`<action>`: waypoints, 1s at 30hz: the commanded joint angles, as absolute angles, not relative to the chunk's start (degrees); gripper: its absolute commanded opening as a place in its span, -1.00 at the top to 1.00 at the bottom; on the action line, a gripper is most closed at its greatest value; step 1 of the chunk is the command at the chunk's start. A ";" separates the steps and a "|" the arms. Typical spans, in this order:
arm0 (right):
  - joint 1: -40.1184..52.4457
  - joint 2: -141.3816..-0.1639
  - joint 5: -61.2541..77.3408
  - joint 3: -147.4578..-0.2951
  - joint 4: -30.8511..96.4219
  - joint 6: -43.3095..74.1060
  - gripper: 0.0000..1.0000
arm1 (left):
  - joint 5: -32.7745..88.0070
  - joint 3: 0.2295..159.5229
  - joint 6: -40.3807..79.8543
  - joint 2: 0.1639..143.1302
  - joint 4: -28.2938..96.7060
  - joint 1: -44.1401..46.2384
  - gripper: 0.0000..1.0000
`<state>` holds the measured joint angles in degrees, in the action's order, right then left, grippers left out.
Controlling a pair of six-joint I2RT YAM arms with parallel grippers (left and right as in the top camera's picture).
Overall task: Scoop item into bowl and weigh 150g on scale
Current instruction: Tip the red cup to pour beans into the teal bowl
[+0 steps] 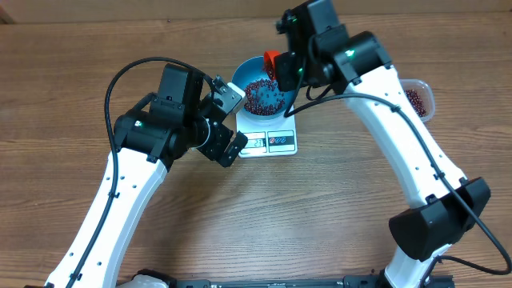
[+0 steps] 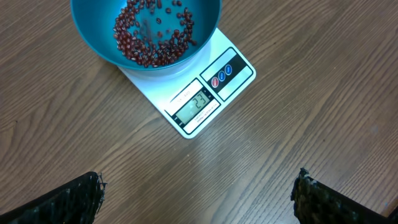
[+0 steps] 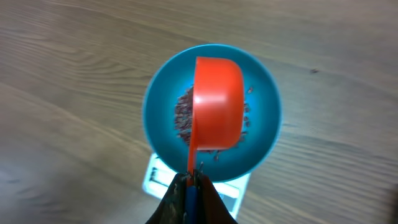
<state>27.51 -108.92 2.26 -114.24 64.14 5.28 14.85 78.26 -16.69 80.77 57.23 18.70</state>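
- The beans (image 2: 134, 46) lie as a loose maroon layer in the bottom of the blue bowl (image 2: 90, 25).
- The bowl stands on the white scale (image 2: 198, 102), covering its far part. The display and buttons along the near edge are left clear, and digits show in the window.
- A red scoop (image 3: 217, 102) hangs over the bowl with its mouth turned down. In the right wrist view it hides the middle of the heap, so beans show only around its edges.
- The right claw (image 3: 191, 180) is pressed together on the scoop's thin handle, above the bowl.
- In the overhead view the right arm overhangs the bowl's far right side and hides part of its rim.
- The left claw (image 2: 199, 180) is spread wide and pinches nothing. It hovers over bare table (image 1: 264, 216) just left of the scale, facing it.
- A clear tub (image 1: 430, 102) with more beans sits well to the right, partly behind the right arm.
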 commanded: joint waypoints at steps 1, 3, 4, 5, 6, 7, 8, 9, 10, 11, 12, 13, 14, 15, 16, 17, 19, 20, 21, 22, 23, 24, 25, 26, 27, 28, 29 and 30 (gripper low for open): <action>28.88 -107.53 -7.46 -115.77 63.68 3.44 0.93 | 15.94 79.44 -16.29 80.14 56.97 18.39 -0.99; 29.71 -107.53 -8.12 -115.77 63.55 1.76 0.93 | 15.94 79.46 -16.29 80.14 56.97 18.39 -0.99; 29.98 -107.53 -8.14 -115.77 63.51 1.02 0.93 | 15.94 79.46 -16.29 80.14 56.97 18.39 -0.99; 30.15 -107.53 -8.14 -115.77 63.42 0.32 0.93 | 15.94 79.44 -16.29 80.14 56.97 18.39 -0.99; 30.22 -107.53 -8.12 -115.77 63.42 -0.34 0.93 | 15.94 79.46 -16.29 80.14 56.97 18.39 -0.99; 30.28 -107.53 -8.12 -115.77 63.42 -0.80 0.93 | 15.94 79.44 -16.29 80.14 56.97 18.39 -0.99; 30.28 -107.53 -8.10 -115.77 63.37 -1.34 0.93 | 15.94 79.44 -16.29 80.14 56.97 18.39 -0.99; 30.28 -107.53 -8.08 -115.77 63.37 -1.87 0.93 | 15.94 79.46 -16.29 80.14 56.97 18.39 -0.99; 30.33 -107.53 -8.10 -115.77 63.40 -2.11 0.93 | 15.94 79.44 -16.29 80.14 56.97 18.39 -0.99; 30.33 -107.53 -7.97 -115.77 63.40 -2.46 0.93 | 15.94 79.44 -16.29 80.14 56.97 18.39 -0.99; 30.33 -107.53 -7.40 -115.77 63.44 -3.42 0.93 | 15.94 79.44 -16.29 80.14 56.97 18.39 -0.99; 30.33 -107.53 -7.44 -115.77 63.46 -3.77 0.93 | 15.94 79.44 -16.29 80.14 56.97 18.39 -0.99; 30.33 -107.53 -7.31 -115.77 63.53 -4.49 0.93 | 15.94 79.44 -16.29 80.14 56.97 18.39 -0.99; 30.33 -107.53 -7.25 -115.77 63.64 -5.17 0.92 | 15.94 79.44 -16.29 80.14 56.97 18.39 -0.99; 30.33 -107.53 -7.22 -115.77 63.79 -6.28 0.93 | 15.94 79.44 -16.29 80.14 56.97 18.39 -0.99; 30.33 -107.53 -7.25 -115.77 63.90 -6.96 0.93 | 15.94 79.46 -16.29 80.14 56.97 18.39 -0.99; 30.33 -107.53 -7.22 -115.77 64.03 -8.14 0.92 | 15.94 79.44 -16.29 80.14 56.97 18.39 -0.99; 30.33 -107.53 -7.20 -115.77 64.05 -8.60 0.93 | 15.94 79.46 -16.29 80.14 56.97 18.39 -0.99; 30.33 -107.53 -6.74 -115.77 64.18 -9.54 0.93 | 15.94 79.44 -16.29 80.14 56.97 18.39 -0.99; 30.33 -107.53 -5.28 -115.77 64.47 -11.64 0.93 | 15.94 79.46 -16.29 80.14 56.97 18.39 -0.99; 30.30 -107.53 -3.92 -115.77 64.64 -13.34 0.93 | 15.94 79.46 -16.29 80.14 56.97 18.39 -0.99; 30.30 -107.53 -2.96 -115.77 64.73 -14.28 0.92 | 15.94 79.44 -16.29 80.14 56.97 18.39 -0.99; 30.30 -107.53 -2.50 -115.77 64.73 -14.74 0.93 | 15.94 79.46 -16.29 80.14 56.97 18.39 -0.99; 30.30 -107.53 -2.44 -115.77 64.66 -14.87 0.93 | 15.94 79.44 -16.29 80.14 56.97 18.39 -0.99; 30.28 -107.53 -2.42 -115.77 64.62 -14.85 0.93 | 15.94 79.44 -16.29 80.14 56.97 18.39 -0.99; 30.13 -107.53 -2.42 -115.77 64.62 -14.83 0.93 | 15.94 79.46 -16.29 80.14 56.97 18.39 -0.99; 29.98 -107.53 -2.42 -115.77 64.62 -14.81 0.93 | 15.94 79.46 -16.29 80.14 56.97 18.39 -1.00; 29.76 -107.53 -2.42 -115.77 64.64 -14.57 0.93 | 15.94 79.44 -16.29 80.14 56.97 18.39 -0.99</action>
<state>30.06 -108.90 -3.40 -114.24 64.79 -13.04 14.83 78.26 -16.69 80.77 57.21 18.70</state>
